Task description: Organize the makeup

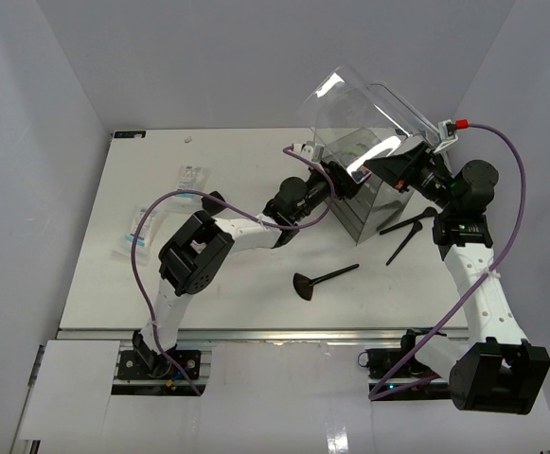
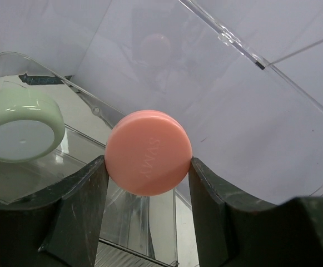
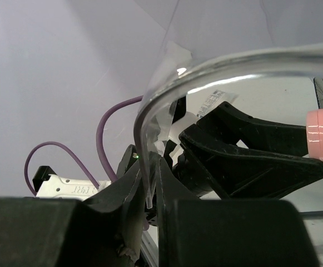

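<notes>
A: Nearest, left claw (image 2: 148,167)?
B: Clamped on pink compact (image 2: 148,150), at clear box (image 1: 367,203); green compact (image 2: 19,130) inside, shown by left wrist view only.
A: And right claw (image 3: 149,186)?
B: Pinching raised lid (image 3: 233,61) by its rim.
A: Overhead view only?
B: On tabletop (image 1: 114,293): fan brush (image 1: 308,284) centre, thin brushes (image 1: 405,227) right of box, packets (image 1: 137,232) left.

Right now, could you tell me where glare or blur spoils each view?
Top external: white glare patches on the raised clear lid. Left wrist: the pink compact is sharp and evenly lit, with its faint reddish reflection in the lid above. Right wrist: the right gripper is dark and blurred close up, and the lid's rim glints brightly.
</notes>
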